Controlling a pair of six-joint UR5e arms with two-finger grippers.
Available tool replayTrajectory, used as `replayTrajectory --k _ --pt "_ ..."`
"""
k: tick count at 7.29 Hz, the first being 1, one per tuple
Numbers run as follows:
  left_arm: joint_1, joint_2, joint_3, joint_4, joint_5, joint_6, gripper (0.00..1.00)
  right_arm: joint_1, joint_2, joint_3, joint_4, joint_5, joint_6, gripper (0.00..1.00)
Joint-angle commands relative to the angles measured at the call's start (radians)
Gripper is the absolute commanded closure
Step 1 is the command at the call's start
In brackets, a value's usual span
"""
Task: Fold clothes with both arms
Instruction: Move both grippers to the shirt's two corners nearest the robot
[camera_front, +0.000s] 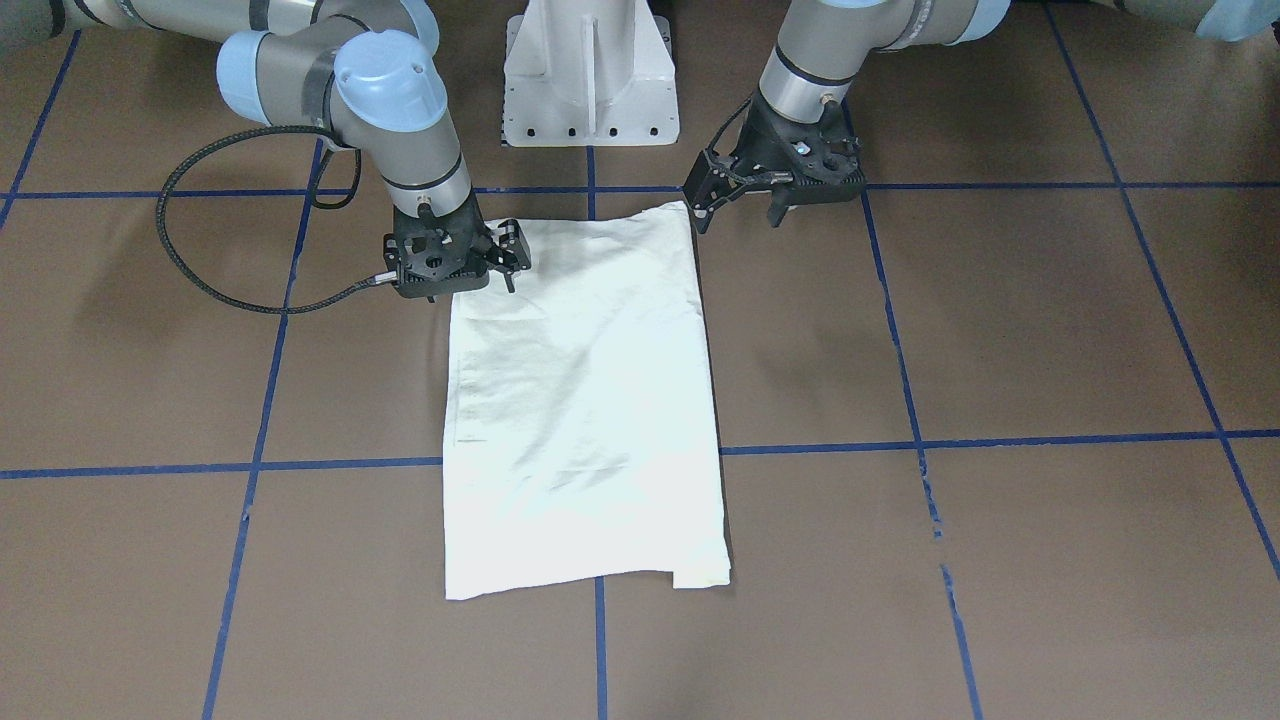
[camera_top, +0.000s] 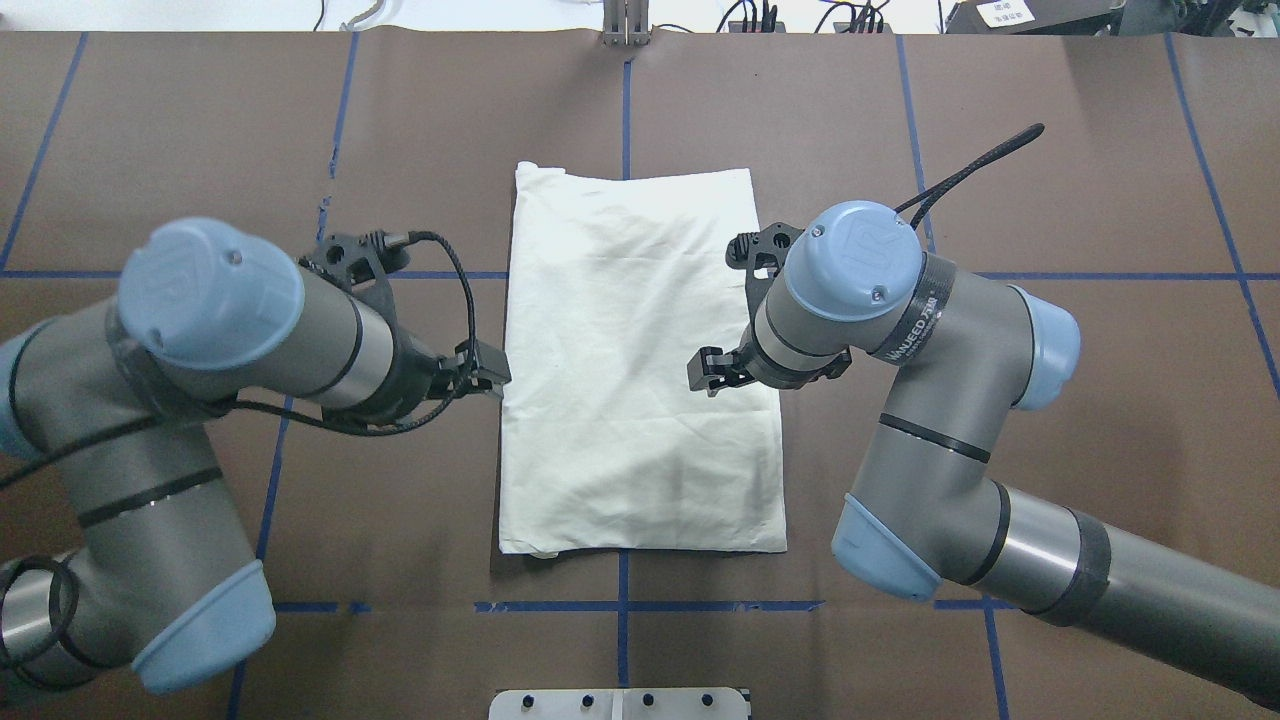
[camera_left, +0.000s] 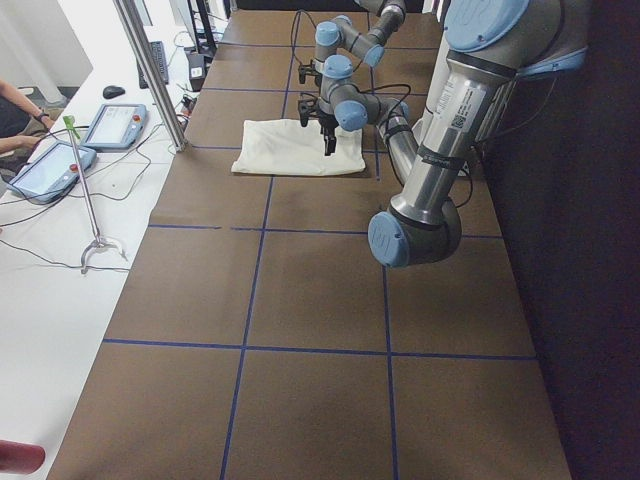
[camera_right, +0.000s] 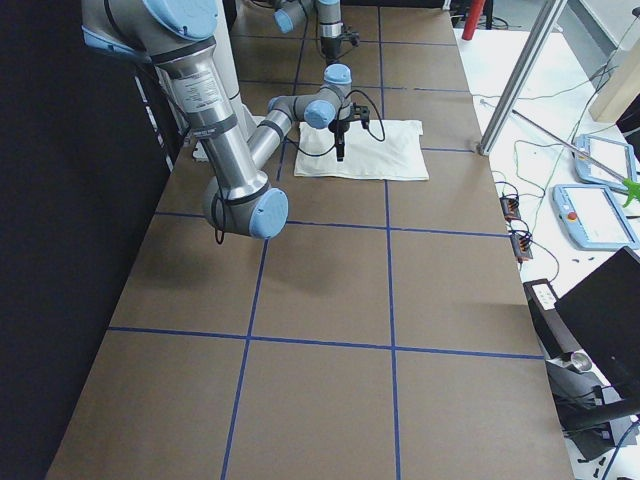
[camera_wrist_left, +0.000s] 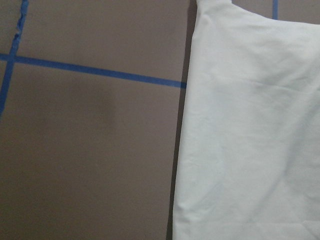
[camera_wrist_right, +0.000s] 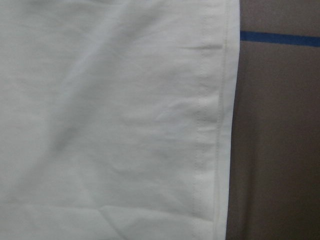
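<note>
The cream shirt (camera_front: 585, 400) lies flat on the brown table, folded into a tall rectangle, plain side up; no print shows. It also shows in the overhead view (camera_top: 640, 360). My left gripper (camera_front: 738, 212) hovers beside the shirt's long edge near the robot, open and empty; the overhead view shows it at the left edge (camera_top: 488, 378). My right gripper (camera_front: 470, 288) hangs over the opposite long edge, open and empty, over the cloth in the overhead view (camera_top: 708, 372). The left wrist view shows the shirt's edge (camera_wrist_left: 250, 130); the right wrist view shows its hemmed edge (camera_wrist_right: 215, 125).
The white pedestal (camera_front: 590, 70) stands behind the shirt between the arms. Blue tape lines (camera_front: 1000, 440) grid the brown table. A metal pole (camera_left: 150, 70) and operator tablets (camera_left: 60, 165) stand on a white bench beyond the table's far side.
</note>
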Motion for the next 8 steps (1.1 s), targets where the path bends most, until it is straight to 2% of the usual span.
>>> replayTrajectory --k 1,3,4,8 --pt "0.158 0.079 0.014 -0.181 0.097 -0.258 0.00 0.006 -0.031 0.094 0.013 0.037 0.055 0.00" --pt "0.283 0.024 0.095 -0.179 0.183 -0.406 0.14 0.006 -0.053 0.131 0.013 0.041 0.064 0.00" --pt "0.283 -0.015 0.152 -0.178 0.206 -0.403 0.16 0.009 -0.053 0.131 0.013 0.040 0.064 0.00" --pt "0.275 -0.007 0.157 -0.150 0.228 -0.391 0.17 0.012 -0.055 0.130 0.013 0.040 0.077 0.00"
